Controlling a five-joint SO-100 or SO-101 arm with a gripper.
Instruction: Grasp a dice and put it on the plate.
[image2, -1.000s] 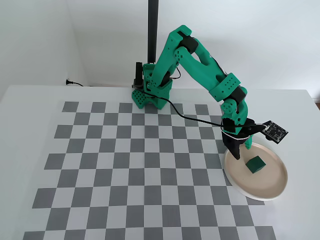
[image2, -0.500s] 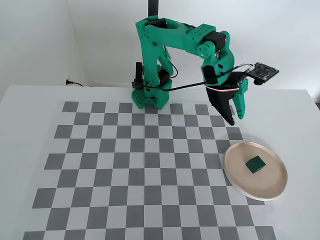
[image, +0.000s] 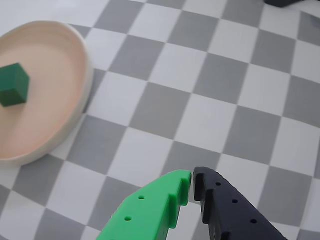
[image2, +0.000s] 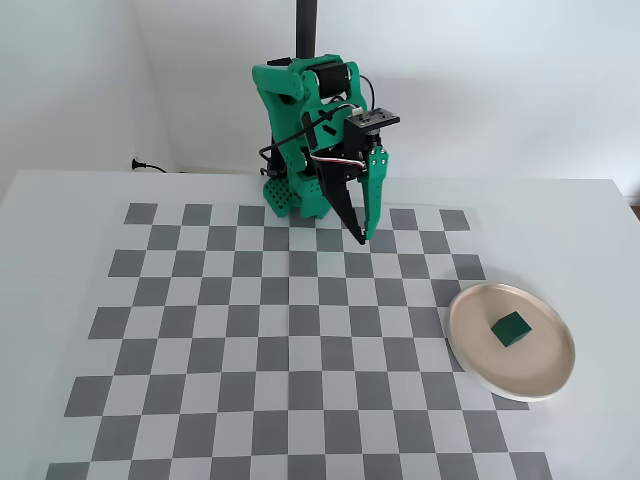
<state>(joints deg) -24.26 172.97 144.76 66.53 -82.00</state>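
The dark green dice (image2: 511, 328) lies inside the pinkish-beige plate (image2: 470, 340) at the right of the checkered mat in the fixed view. In the wrist view the dice (image: 13, 84) rests in the plate (image: 86, 80) at the far left. My gripper (image2: 363, 237) is shut and empty, pointing down over the mat's back rows near the arm's base, well apart from the plate. In the wrist view its green and black fingers meet at the tips, and the gripper (image: 192, 176) holds nothing.
The green arm base (image2: 290, 195) stands at the back of the grey-and-white checkered mat (image2: 200, 330) on a white table. A black pole (image2: 305, 30) rises behind the arm. A cable plug (image2: 140, 165) lies at the back left.
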